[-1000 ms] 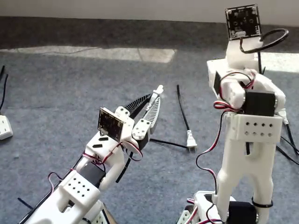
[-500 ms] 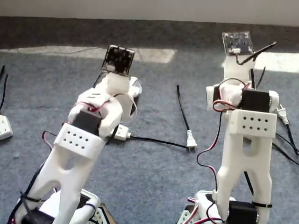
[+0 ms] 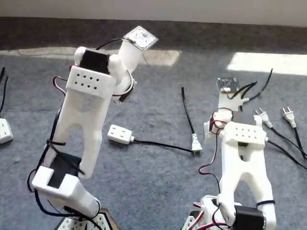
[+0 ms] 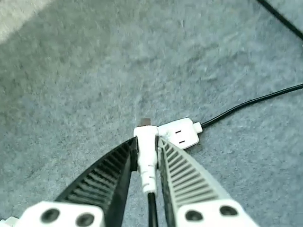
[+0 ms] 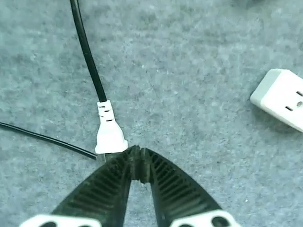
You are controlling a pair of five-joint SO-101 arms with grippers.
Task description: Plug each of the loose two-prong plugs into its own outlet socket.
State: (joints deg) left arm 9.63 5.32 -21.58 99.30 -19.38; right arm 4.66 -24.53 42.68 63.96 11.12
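Two pincers: the left gripper [image 4: 147,144] is clamped on a white two-prong plug [image 4: 147,163], whose prong end appears just beside the white outlet socket [image 4: 179,135]. The right gripper [image 5: 137,163], fingers [image 5: 116,187] pressed together, has its tips just beside a second plug [image 5: 110,137], well apart from that socket.

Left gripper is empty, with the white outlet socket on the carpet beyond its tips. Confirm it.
Not empty: the left wrist view shows the left gripper shut on a white plug, with the white outlet socket on the carpet beyond its tips.
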